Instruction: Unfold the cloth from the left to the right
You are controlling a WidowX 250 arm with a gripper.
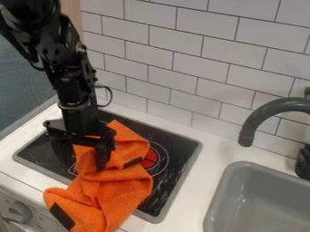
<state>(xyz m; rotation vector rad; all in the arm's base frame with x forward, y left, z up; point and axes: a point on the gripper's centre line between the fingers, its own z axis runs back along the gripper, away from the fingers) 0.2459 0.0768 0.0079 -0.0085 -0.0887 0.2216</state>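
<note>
A white tiled wall (pixel 200 50) backs one black cooktop (pixel 181 156), one grey sink (pixel 254 181) and one faucet (pixel 266 111). One orange cloth (pixel 118 190) lies rumpled across the cooktop's left and front, beneath the gripper (pixel 82 163), its fingers closed on the cloth.

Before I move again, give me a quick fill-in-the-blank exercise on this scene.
The gripper hangs over the cloth, which is coloured ____. The cloth bears ____ dark patches. The burner beside the cloth shows a centre coloured ____. The grey basin at the picture's lower right is the ____.
Missing words: orange; two; red; sink.
</note>
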